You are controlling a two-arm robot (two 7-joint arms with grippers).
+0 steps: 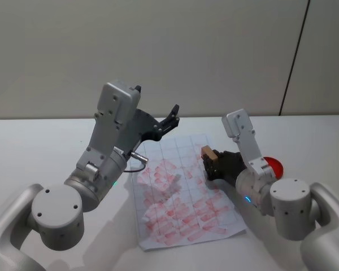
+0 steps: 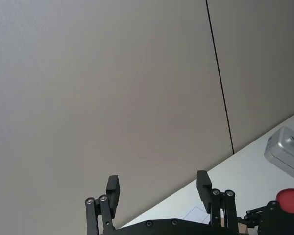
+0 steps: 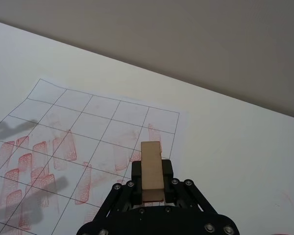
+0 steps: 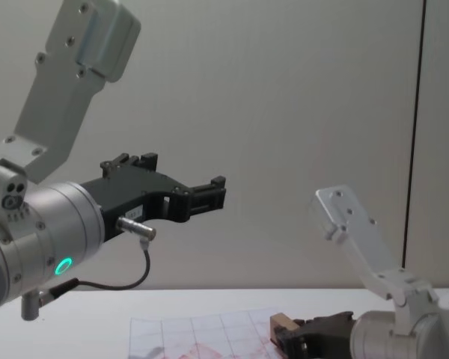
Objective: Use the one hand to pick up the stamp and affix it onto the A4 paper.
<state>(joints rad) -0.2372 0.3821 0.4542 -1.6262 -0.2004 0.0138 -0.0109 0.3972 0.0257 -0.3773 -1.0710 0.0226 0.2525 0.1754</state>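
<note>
Right gripper (image 1: pixel 211 162): reaching low over the A4 paper (image 1: pixel 181 212), fingers clamping the stamp (image 3: pixel 152 169).
Left gripper (image 2: pixel 158 183): hovering high, fingers apart.

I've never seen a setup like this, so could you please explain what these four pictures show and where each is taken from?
It is a two-armed robot at a white table. One picture looks down from its head, one forward from its chest, and one comes from each wrist. On the table lie a gridded paper with red printed marks and a round red ink pad to its right. The right gripper has its jaws shut on a small wooden stamp over the paper's right side; whether it touches is unclear. The left gripper hangs high in the air, jaws open, holding nothing.
</note>
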